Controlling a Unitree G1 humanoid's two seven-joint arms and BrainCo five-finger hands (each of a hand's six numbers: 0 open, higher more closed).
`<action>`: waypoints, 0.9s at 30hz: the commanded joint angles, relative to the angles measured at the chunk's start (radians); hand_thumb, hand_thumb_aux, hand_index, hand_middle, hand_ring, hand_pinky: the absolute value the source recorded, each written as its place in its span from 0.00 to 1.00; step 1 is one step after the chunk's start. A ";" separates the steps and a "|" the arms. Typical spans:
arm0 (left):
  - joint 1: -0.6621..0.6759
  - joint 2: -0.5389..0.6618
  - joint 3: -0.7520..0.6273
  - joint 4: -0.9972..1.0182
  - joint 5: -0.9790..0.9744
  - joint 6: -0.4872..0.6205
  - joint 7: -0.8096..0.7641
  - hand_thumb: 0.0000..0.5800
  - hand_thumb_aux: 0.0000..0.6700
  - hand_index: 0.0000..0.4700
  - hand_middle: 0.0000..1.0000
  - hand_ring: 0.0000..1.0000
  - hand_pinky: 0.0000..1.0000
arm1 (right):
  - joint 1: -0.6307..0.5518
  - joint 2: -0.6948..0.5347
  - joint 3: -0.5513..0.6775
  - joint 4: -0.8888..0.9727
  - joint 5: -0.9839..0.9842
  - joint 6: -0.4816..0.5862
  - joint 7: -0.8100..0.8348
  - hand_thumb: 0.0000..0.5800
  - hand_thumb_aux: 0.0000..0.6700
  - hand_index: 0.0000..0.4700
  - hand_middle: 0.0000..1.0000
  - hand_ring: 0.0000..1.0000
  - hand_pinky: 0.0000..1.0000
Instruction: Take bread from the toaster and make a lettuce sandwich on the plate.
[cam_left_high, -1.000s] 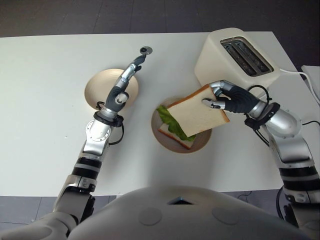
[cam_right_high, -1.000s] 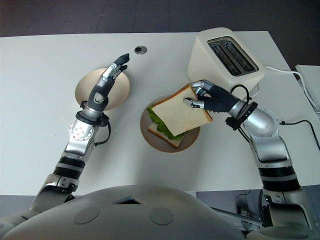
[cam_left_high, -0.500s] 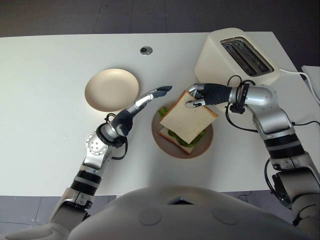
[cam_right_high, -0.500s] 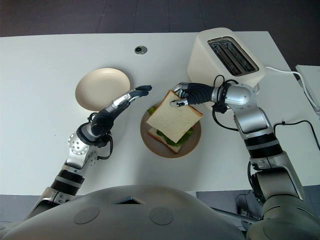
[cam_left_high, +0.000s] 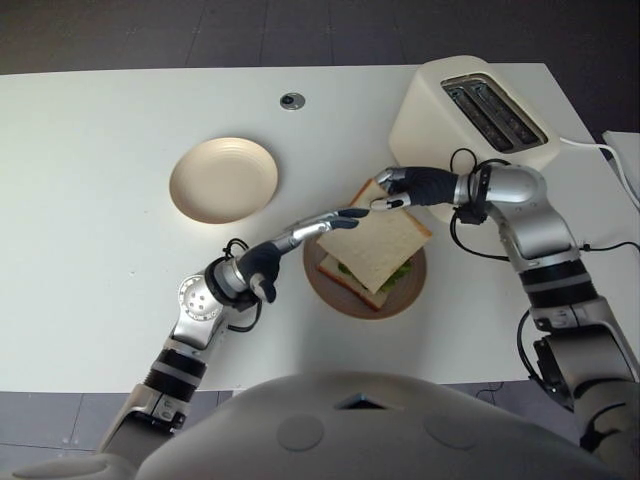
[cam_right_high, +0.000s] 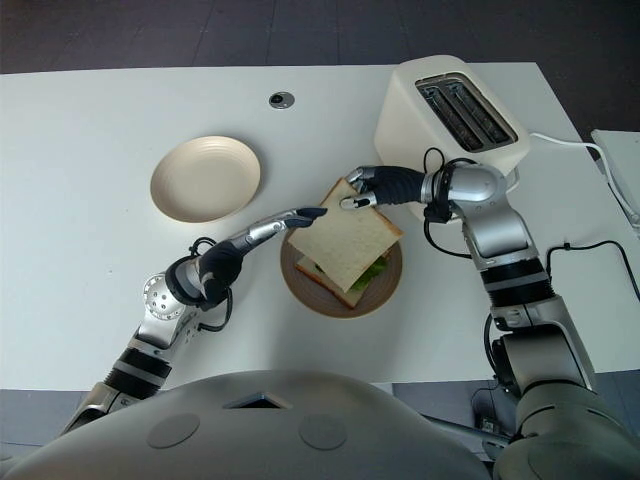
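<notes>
While the left hand (cam_left_high: 298, 234) lies stretched out, fingers straight and holding nothing, its tips hover over the top bread slice (cam_left_high: 385, 243). Slice sits cornerwise over lettuce (cam_left_high: 401, 272) on the plate (cam_left_high: 412, 294), 1 corner pointing far. Right hand (cam_left_high: 418, 187) pinches that corner. Toaster (cam_left_high: 430, 115) beyond.

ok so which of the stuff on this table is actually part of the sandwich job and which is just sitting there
Part of the job:
toaster
brown plate
bottom slice
lettuce
top slice, pinched at its corner by the right hand
left hand, stretched out over the top slice's edge

Just lying about:
empty cream plate
round metal fitting in the tabletop
</notes>
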 joint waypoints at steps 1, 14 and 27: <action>0.009 0.006 -0.032 0.052 0.145 -0.020 0.006 0.00 0.00 0.00 0.00 0.00 0.00 | 0.010 0.015 0.052 0.102 -0.135 -0.107 -0.082 1.00 1.00 1.00 1.00 1.00 1.00; -0.042 0.066 -0.145 0.280 0.531 -0.074 0.081 0.00 0.00 0.00 0.00 0.00 0.00 | 0.013 0.076 0.097 0.209 -0.263 -0.319 -0.235 0.19 0.10 0.10 1.00 1.00 1.00; -0.064 0.176 -0.139 0.320 0.638 -0.079 0.214 0.00 0.00 0.00 0.00 0.00 0.00 | -0.062 0.288 -0.194 0.137 -0.080 -0.372 -0.577 0.00 0.00 0.00 0.00 0.00 0.00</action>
